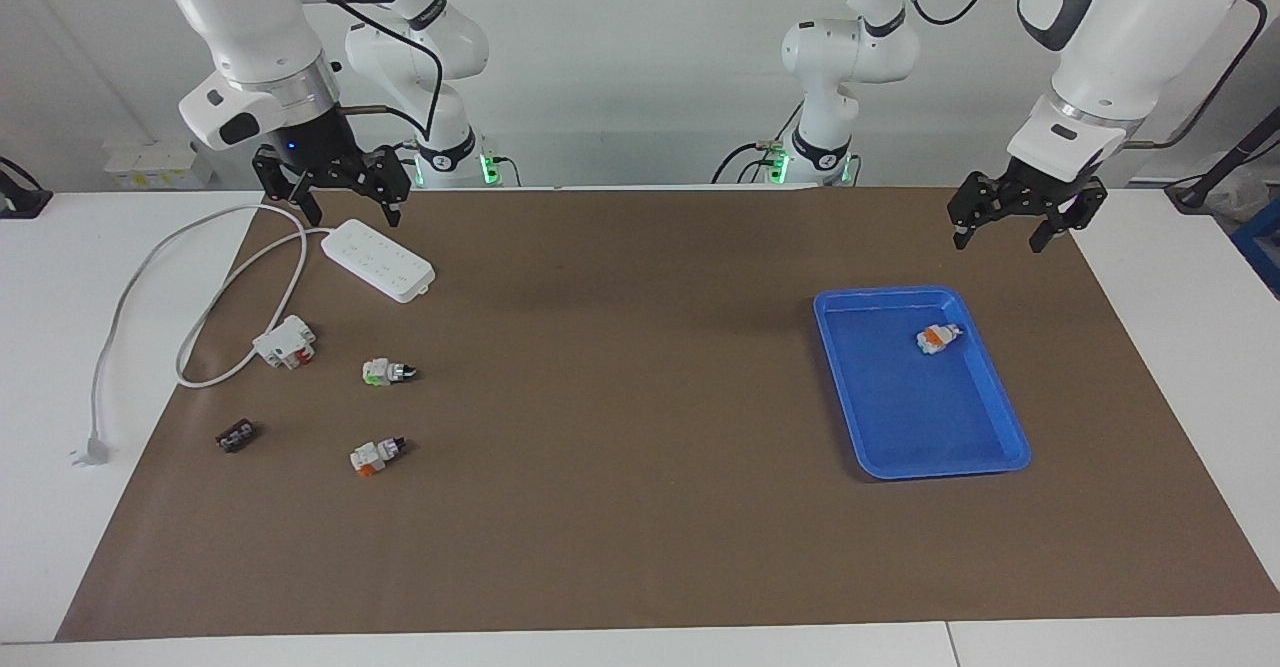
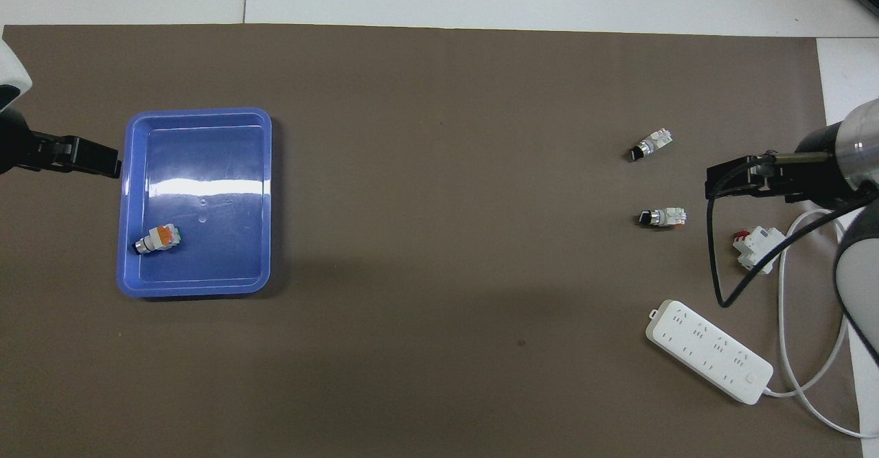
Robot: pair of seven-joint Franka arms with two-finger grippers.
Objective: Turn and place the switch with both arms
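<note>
**Switches on the mat, one in the tray**

On the brown matte counter [image 1: 620, 507] sits a glossy blue rectangular plastic tray [image 1: 1000, 447] holding one small switch [image 1: 938, 338], orange side up. Two more switches [image 1: 387, 373] [image 1: 376, 456] lie loose toward the right arm's end, near a white power strip [image 1: 379, 260]. Left pincer [image 1: 1010, 234] hangs wide open and empty above the mat's edge; right pincer [image 1: 347, 211] hangs likewise over the right arm's end of the mat.

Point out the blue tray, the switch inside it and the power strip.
tray [image 1: 1003, 439], facing view, its rim at the edge toward the left arm's end.
switch in tray [image 1: 937, 338], facing view, its orange end block.
power strip [image 2: 709, 349], overhead view, middle of its socket face.
</note>
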